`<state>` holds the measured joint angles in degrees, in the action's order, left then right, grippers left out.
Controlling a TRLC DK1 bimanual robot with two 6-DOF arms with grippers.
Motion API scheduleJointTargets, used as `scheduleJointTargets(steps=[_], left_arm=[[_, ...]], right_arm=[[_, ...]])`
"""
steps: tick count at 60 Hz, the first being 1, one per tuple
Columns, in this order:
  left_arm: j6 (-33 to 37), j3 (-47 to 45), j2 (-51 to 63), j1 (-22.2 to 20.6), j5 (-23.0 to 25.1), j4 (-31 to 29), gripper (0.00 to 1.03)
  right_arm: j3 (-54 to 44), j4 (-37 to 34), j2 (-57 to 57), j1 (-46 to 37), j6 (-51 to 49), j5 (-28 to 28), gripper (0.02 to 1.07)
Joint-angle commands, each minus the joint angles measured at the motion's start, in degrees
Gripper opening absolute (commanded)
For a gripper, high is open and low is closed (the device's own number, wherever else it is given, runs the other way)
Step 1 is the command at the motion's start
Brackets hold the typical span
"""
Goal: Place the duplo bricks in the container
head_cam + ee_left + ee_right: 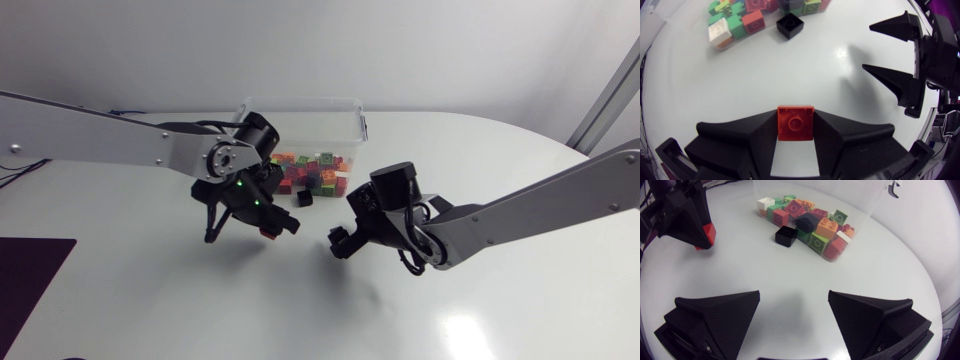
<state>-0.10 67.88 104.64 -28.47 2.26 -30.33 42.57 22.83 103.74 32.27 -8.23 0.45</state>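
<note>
My left gripper (273,227) hangs above the table in front of the container, shut on a red duplo brick (795,122) that sits studs-down between its fingertips. The same red brick (709,234) shows at that gripper's tip in the right wrist view. My right gripper (336,242) is open and empty just to its right, with both fingers (720,315) spread wide. The clear plastic container (352,122) stands at the back and holds several coloured bricks (816,226). One black brick (304,199) lies on the table just in front of the container.
A dark purple mat (28,272) lies at the table's left front edge. The two grippers are close together, tips facing each other; the right gripper's fingers (892,80) show beside the left gripper in the left wrist view.
</note>
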Motion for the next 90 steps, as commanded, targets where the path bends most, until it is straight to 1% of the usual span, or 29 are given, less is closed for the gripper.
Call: scheduleJointTargets(steps=[1, 5, 13, 24, 30, 40, 51, 58, 68, 76, 78, 84, 86, 87, 88, 90], left_arm=[[1.0, -2.2, -3.3, 1.7, 0.2, 0.4, 0.28], [1.1, -3.0, -4.6, 2.5, 0.3, 0.8, 0.28], [1.4, -5.0, -7.6, 3.8, 0.3, 1.8, 0.28], [2.0, -8.3, -11.7, 5.1, 0.3, 4.1, 0.28], [2.3, -10.2, -14.3, 6.0, 0.3, 5.8, 0.28], [3.5, -12.7, -18.4, 8.3, 0.5, 6.8, 0.28], [5.2, -14.4, -20.6, 11.9, 1.9, 7.7, 0.28], [5.2, -15.1, -20.9, 12.4, 3.0, 8.8, 0.28], [5.2, -16.4, -21.1, 12.3, 3.1, 10.6, 0.28], [5.7, -17.3, -21.6, 12.6, 3.4, 11.1, 0.28], [6.1, -17.4, -21.7, 12.9, 3.5, 11.1, 0.28], [6.3, -17.6, -21.8, 13.9, 4.2, 11.2, 0.28], [6.4, -17.6, -21.8, 14.1, 4.4, 11.3, 0.28], [6.5, -17.5, -21.8, 14.3, 4.5, 11.4, 0.28], [6.6, -17.5, -21.8, 14.3, 4.5, 11.5, 0.28], [6.6, -17.4, -21.9, 14.3, 4.7, 11.7, 0.28]], right_arm=[[2.8, 0.5, 3.0, 1.5, 2.3, 1.1, 1.01], [4.5, 0.4, 5.3, 2.5, 2.8, 3.0, 1.01], [7.4, 0.1, 9.0, 4.4, 4.1, 3.8, 1.01], [12.8, -2.8, 12.8, 4.7, 6.6, 4.6, 1.0], [17.1, -5.9, 14.4, 5.1, 8.9, 4.8, 1.0], [24.7, -11.8, 17.6, 6.8, 12.8, 7.1, 0.97], [28.9, -14.6, 21.3, 6.8, 14.9, 8.2, 0.97], [30.1, -14.6, 23.0, 6.1, 15.9, 9.0, 0.97], [33.8, -15.7, 25.5, 6.0, 18.1, 9.9, 0.97], [35.1, -16.3, 26.7, 6.4, 19.5, 10.8, 0.93], [35.0, -16.2, 26.8, 6.4, 19.9, 10.8, 0.9], [35.1, -16.2, 27.5, 6.1, 20.5, 11.2, 0.87], [35.2, -16.1, 27.7, 6.0, 20.6, 11.2, 0.83], [35.0, -15.7, 27.8, 5.8, 20.9, 11.2, 0.76], [34.8, -15.1, 27.9, 5.5, 20.9, 11.2, 0.72], [34.6, -14.4, 28.1, 5.3, 20.8, 11.2, 0.71]])
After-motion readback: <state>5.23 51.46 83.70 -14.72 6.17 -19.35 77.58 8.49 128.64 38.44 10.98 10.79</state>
